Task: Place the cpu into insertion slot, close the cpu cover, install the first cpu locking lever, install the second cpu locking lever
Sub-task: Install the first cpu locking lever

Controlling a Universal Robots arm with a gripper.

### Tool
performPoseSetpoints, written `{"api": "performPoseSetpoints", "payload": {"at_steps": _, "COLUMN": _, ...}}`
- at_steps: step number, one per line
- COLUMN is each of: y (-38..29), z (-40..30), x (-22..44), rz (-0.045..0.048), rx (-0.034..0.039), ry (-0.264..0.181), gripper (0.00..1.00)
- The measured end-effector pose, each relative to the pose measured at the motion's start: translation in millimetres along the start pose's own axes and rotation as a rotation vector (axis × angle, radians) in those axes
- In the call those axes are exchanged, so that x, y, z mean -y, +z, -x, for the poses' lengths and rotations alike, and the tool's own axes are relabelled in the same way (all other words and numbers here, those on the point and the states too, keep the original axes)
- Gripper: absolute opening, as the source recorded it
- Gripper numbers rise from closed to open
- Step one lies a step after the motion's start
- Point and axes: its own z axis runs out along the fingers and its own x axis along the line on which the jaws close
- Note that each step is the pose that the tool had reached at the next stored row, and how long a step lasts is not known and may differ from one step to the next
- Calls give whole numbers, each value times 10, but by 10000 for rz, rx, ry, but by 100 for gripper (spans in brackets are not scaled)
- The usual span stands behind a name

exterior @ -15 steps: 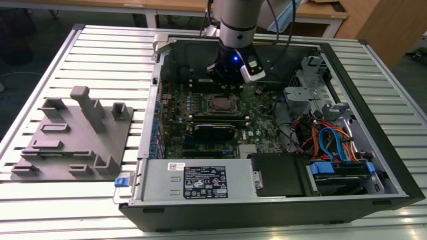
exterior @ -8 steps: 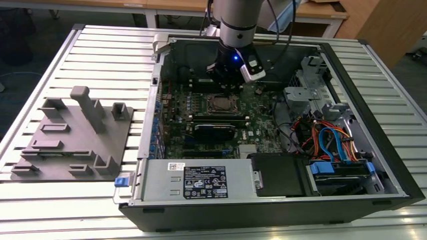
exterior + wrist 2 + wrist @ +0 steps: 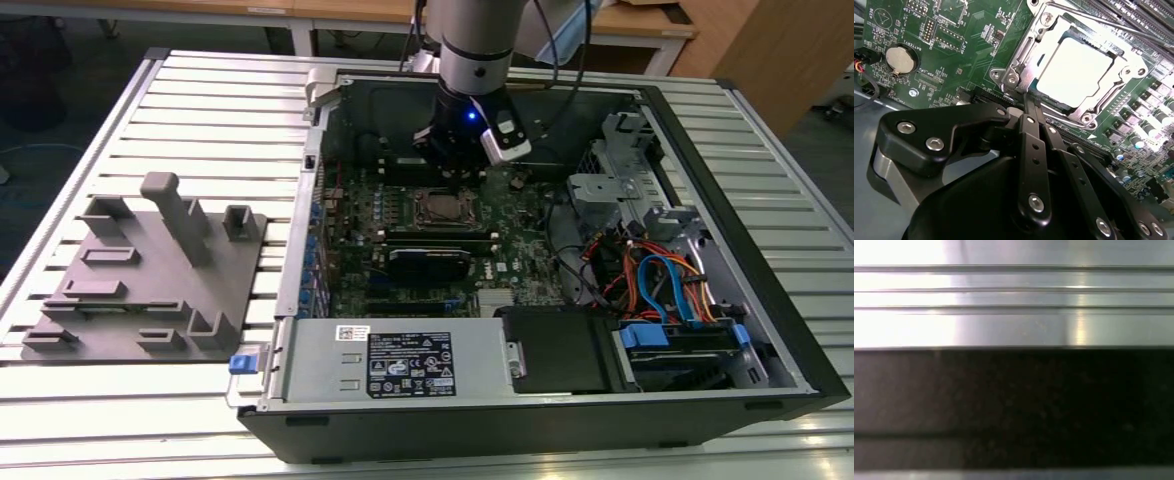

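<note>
While the cover (image 3: 1074,70) lies over the cpu (image 3: 1076,70) at upper right, the claw (image 3: 1029,107) hangs beside it, fingers seemingly together.

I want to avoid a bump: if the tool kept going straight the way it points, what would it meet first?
Probably the corner of the cpu cover, which lies closed over the cpu, judging by the second wrist view. The tool points at that corner, though depth is unclear.

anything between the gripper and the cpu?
In the second wrist view, a locking lever and the cpu cover's side edge lie between the gripper and the cpu; otherwise nothing.
</note>
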Motion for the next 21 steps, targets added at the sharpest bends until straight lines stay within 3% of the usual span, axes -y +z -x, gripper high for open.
{"api": "performPoseSetpoints", "payload": {"at_steps": 11, "y": 22, "z": 0, "x": 2, "rz": -104, "rx": 1, "ry": 10, "gripper": 10}}
{"api": "performPoseSetpoints", "payload": {"at_steps": 21, "y": 40, "z": 18, "x": 1, "rz": -1, "rx": 0, "ry": 11, "gripper": 10}}
